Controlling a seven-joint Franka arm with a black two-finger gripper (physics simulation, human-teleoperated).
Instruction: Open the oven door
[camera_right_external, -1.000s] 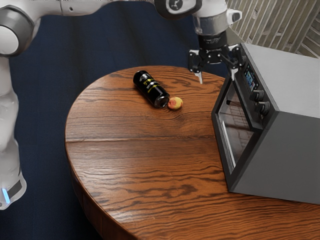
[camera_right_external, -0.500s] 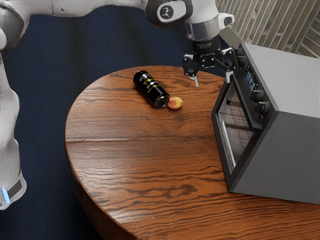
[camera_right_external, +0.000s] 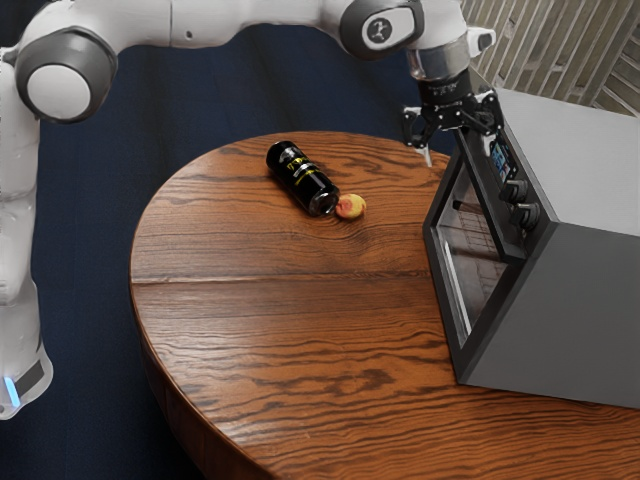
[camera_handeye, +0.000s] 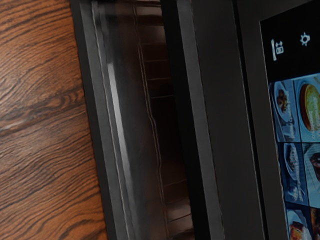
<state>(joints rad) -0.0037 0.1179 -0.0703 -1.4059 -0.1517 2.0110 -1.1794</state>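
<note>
The gripper (camera_right_external: 459, 151) is open, its two fingers wide apart with nothing visible between them. It hangs at the upper front of the grey oven (camera_right_external: 570, 310), one finger over the table side and the other in front of the control panel (camera_right_external: 503, 158). Below it, the glass oven door (camera_right_external: 474, 262) looks closed in its dark frame. In the wrist view the door glass (camera_handeye: 135, 130) runs as a long strip beside the table, with the lit display (camera_handeye: 300, 150) on its other side. Whether a finger touches the oven cannot be told.
On the round wooden table (camera_right_external: 290, 330), a black can (camera_right_external: 300, 178) lies on its side next to a small yellow-red fruit (camera_right_external: 350, 206). Two dark knobs (camera_right_external: 519, 202) stick out of the oven front below the display. A slatted surface (camera_right_external: 545, 50) rises behind the oven.
My open gripper first drew back slightly toward the exterior view's left, then moved to its right, closer over the oven front. The oven, can and fruit have stayed put.
</note>
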